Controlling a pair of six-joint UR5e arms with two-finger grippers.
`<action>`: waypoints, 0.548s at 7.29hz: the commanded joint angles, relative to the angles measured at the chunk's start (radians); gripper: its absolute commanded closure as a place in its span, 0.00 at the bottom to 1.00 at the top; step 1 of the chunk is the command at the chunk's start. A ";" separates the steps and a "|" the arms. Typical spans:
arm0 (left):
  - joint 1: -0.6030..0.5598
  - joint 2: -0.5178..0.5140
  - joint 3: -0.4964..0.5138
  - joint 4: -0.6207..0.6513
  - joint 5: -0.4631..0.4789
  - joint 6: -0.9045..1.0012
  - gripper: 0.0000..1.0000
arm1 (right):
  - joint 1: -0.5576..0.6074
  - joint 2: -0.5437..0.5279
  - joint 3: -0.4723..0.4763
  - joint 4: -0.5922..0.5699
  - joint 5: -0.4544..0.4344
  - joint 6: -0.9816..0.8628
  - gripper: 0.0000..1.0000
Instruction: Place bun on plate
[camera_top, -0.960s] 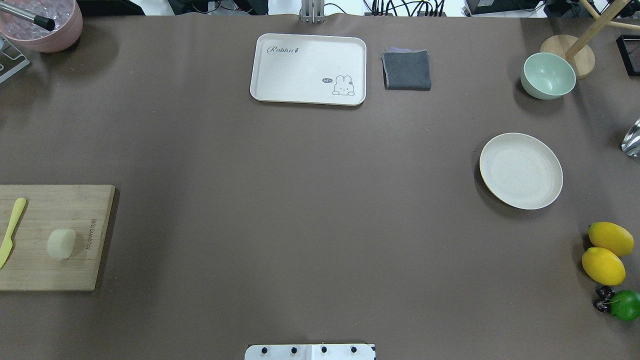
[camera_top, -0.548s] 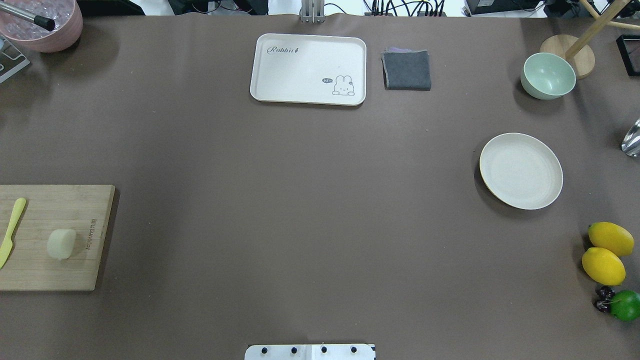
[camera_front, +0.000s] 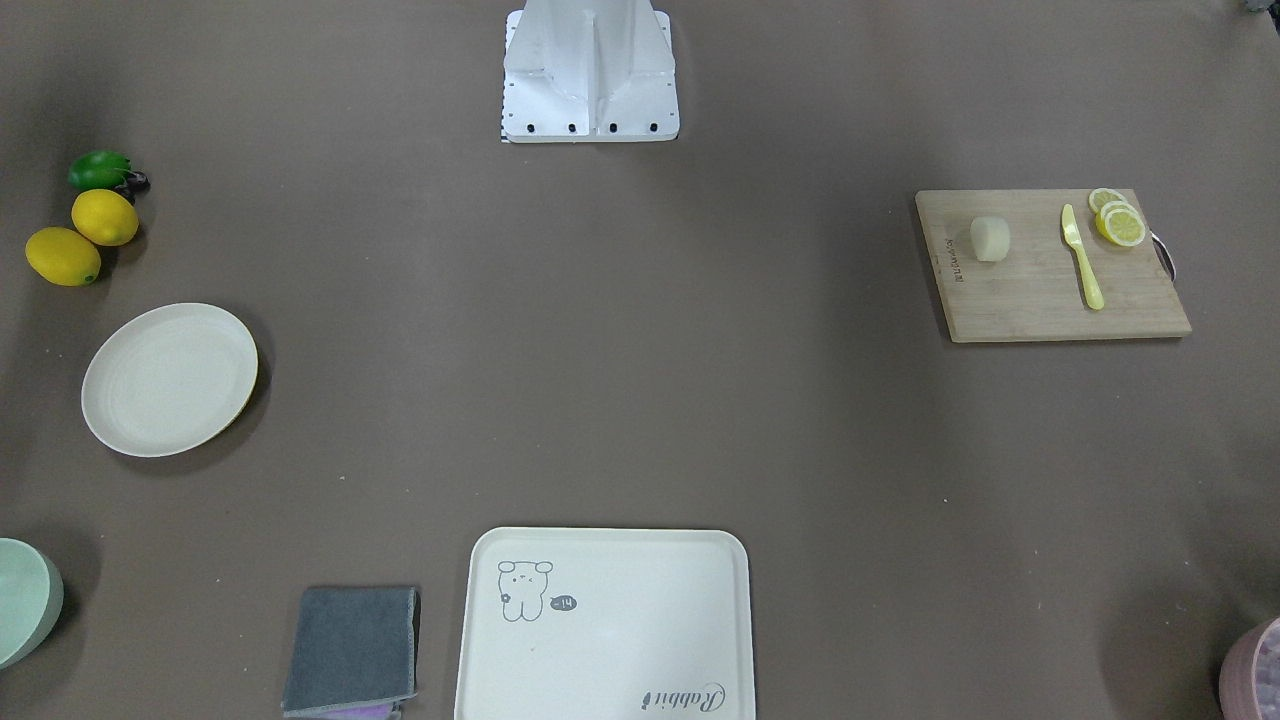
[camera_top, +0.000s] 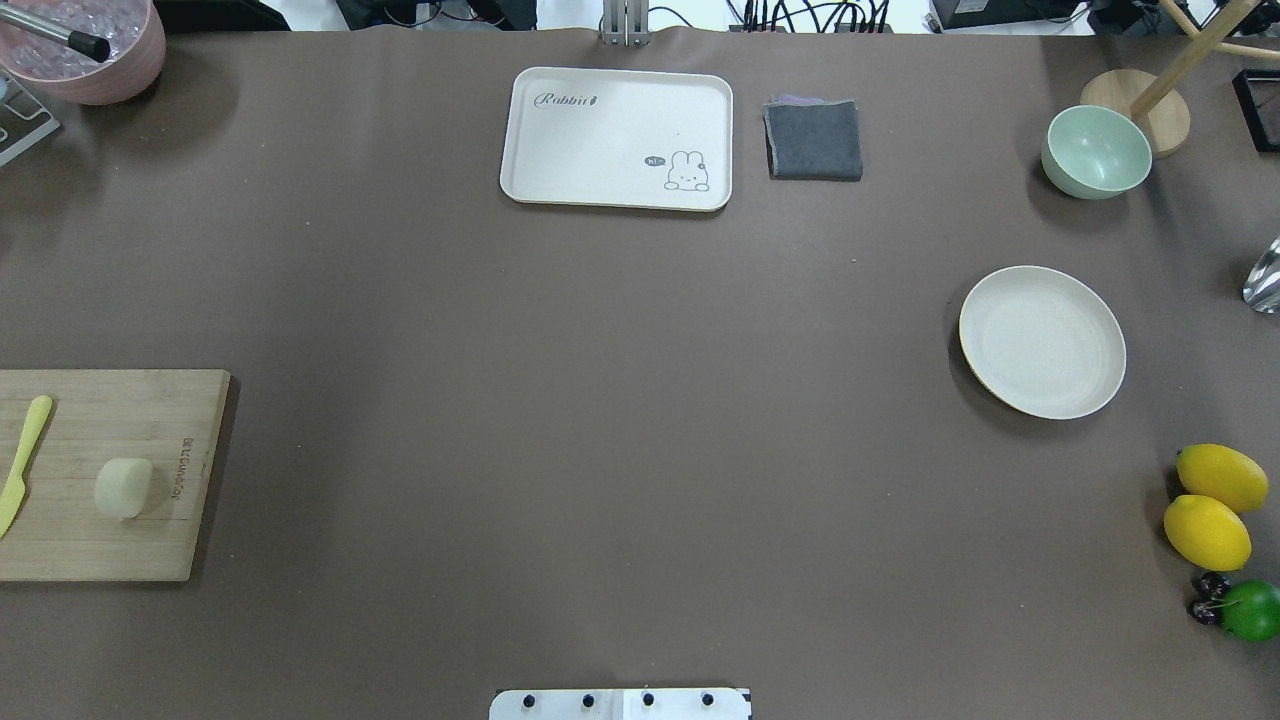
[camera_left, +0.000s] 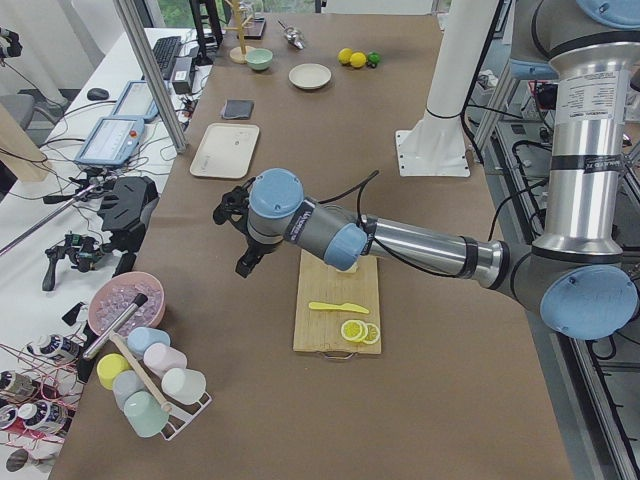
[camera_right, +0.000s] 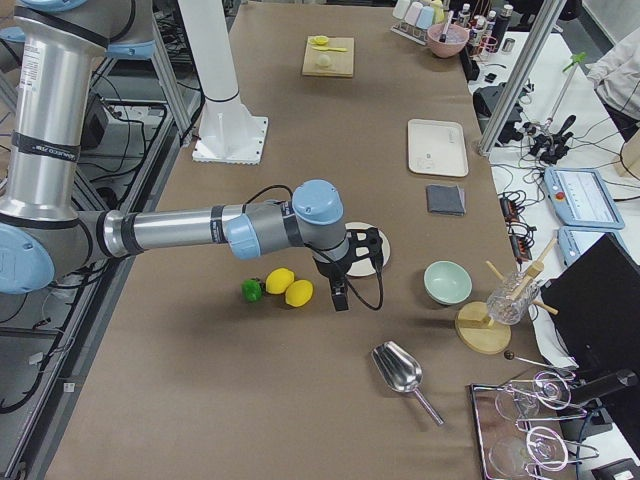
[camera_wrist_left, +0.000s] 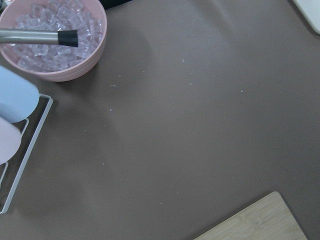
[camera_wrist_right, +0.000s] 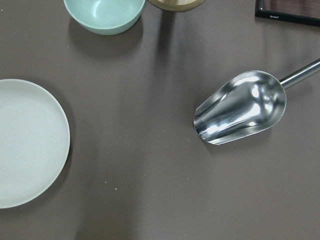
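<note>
The bun (camera_top: 123, 488), a small pale cream roll, lies on a wooden cutting board (camera_top: 100, 545) at the table's left edge, also seen in the front-facing view as the bun (camera_front: 989, 239). The round cream plate (camera_top: 1042, 341) sits bare at the right; the right wrist view catches part of the plate (camera_wrist_right: 25, 145). My left gripper (camera_left: 244, 262) shows only in the exterior left view, hanging above the table beside the board; it is open. My right gripper (camera_right: 340, 298) hovers between the plate and the lemons, also open.
A yellow knife (camera_top: 22, 462) and lemon slices (camera_front: 1118, 220) share the board. A rabbit tray (camera_top: 617, 138) and grey cloth (camera_top: 814, 140) lie at the far edge. Green bowl (camera_top: 1096, 152), lemons (camera_top: 1207, 532), lime (camera_top: 1250, 610), metal scoop (camera_wrist_right: 240, 107) and pink ice bowl (camera_top: 85, 45) ring the table.
</note>
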 joint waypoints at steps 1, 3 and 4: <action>0.015 0.038 0.000 -0.125 -0.011 -0.053 0.02 | -0.050 0.003 -0.072 0.140 0.046 0.157 0.00; 0.029 0.040 -0.001 -0.135 -0.011 -0.062 0.02 | -0.192 0.011 -0.177 0.403 0.015 0.434 0.03; 0.029 0.040 -0.003 -0.135 -0.011 -0.062 0.02 | -0.287 0.026 -0.212 0.506 -0.052 0.586 0.03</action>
